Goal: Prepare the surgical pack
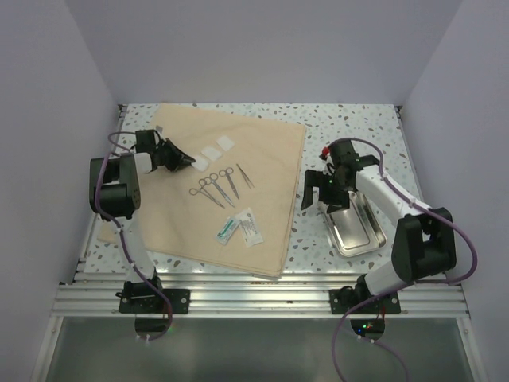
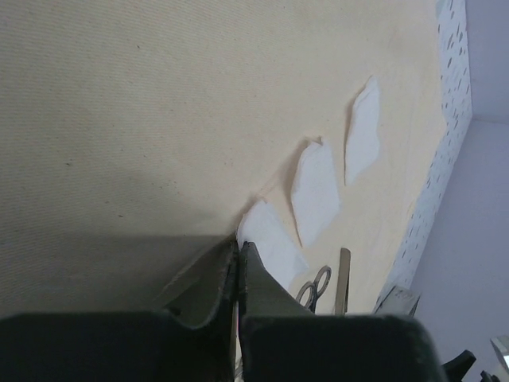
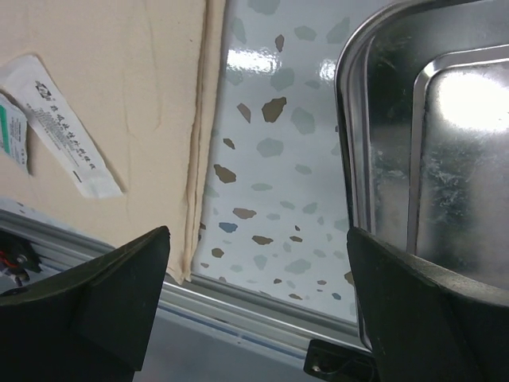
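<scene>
The tan cloth sheet (image 1: 171, 231) (image 2: 119, 95) lies flat on the left of the table. On it are three white gauze squares (image 1: 225, 143) (image 2: 314, 191), scissors (image 1: 208, 191) (image 2: 314, 286), forceps (image 1: 229, 183), tweezers (image 1: 245, 176) and two sealed packets (image 1: 238, 228) (image 3: 64, 119). My left gripper (image 1: 189, 161) (image 2: 237, 247) is shut, its tips down on the cloth at the edge of the nearest gauze square (image 2: 274, 243); whether it pinches the gauze I cannot tell. The steel tray (image 1: 355, 227) (image 3: 429, 119) sits empty on the right. My right gripper (image 1: 320, 199) (image 3: 256, 239) is open above bare table between cloth and tray.
An aluminium rail (image 1: 254, 294) runs along the near edge of the speckled table (image 1: 350, 127). Grey walls close the space on the left, right and back. The cloth's right hem (image 3: 195, 159) lies close to the tray's left rim.
</scene>
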`<state>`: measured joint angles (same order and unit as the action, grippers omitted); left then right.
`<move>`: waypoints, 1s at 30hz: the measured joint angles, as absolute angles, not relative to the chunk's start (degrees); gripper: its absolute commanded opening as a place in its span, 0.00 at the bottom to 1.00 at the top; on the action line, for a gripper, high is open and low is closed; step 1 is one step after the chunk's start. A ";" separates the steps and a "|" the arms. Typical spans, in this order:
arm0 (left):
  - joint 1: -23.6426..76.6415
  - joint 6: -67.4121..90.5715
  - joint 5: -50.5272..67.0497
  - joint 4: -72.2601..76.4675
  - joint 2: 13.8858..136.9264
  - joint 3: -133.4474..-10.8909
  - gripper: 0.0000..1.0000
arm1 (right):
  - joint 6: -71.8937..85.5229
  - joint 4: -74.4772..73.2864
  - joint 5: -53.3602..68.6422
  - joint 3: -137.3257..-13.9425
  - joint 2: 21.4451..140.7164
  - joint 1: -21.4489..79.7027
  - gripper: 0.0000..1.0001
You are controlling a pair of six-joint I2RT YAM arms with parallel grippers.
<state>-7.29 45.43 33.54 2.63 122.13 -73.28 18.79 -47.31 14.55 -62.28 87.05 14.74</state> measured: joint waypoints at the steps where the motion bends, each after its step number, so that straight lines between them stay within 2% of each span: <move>1: -7.20 45.34 33.58 2.57 122.10 -73.25 0.00 | 18.70 -47.31 14.63 -62.76 87.07 14.74 0.95; 6: -4.84 43.40 32.73 -1.54 115.28 -69.95 0.00 | 17.80 -46.57 17.93 -65.17 87.05 14.76 0.94; 13: 4.64 40.47 33.26 -6.44 87.42 -58.81 0.00 | 17.56 -40.93 28.36 -65.67 86.83 18.44 0.95; 18: 6.39 39.35 39.38 -7.49 69.93 -49.82 0.00 | 17.02 -36.01 38.24 -66.57 86.83 24.32 0.96; 24: 9.23 39.24 47.05 -10.98 56.77 -41.76 0.00 | 17.54 -27.68 50.54 -67.75 85.12 29.87 0.96; 30: 10.22 40.12 53.47 -11.00 48.53 -38.70 0.00 | 18.87 -23.16 55.72 -68.66 84.60 34.24 0.91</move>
